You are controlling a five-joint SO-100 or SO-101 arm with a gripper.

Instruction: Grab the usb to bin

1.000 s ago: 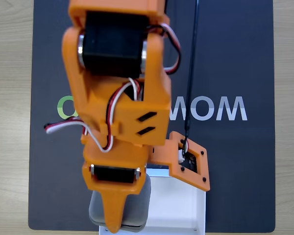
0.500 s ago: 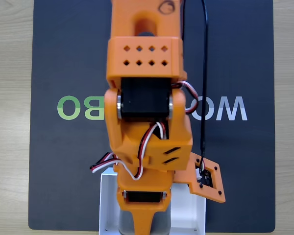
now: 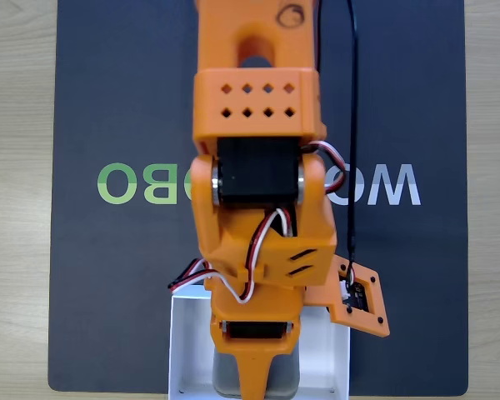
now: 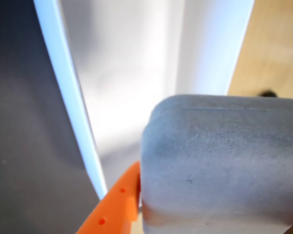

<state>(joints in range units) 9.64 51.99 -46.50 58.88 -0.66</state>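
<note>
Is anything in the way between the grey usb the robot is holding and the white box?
Nothing visible is. The gripper holds the grey usb right over the white box. In the wrist view the box's white floor under the usb looks bare.

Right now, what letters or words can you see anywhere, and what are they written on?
"OBO": green letters on the dark mat, left of the orange arm in the fixed view.
"OM": white upside-down letters on the same mat, right of the arm; possibly "WO" the other way up. The arm hides the middle of the print, so the whole word cannot be read.
Nothing is written on the grey usb or the white bin.
</note>
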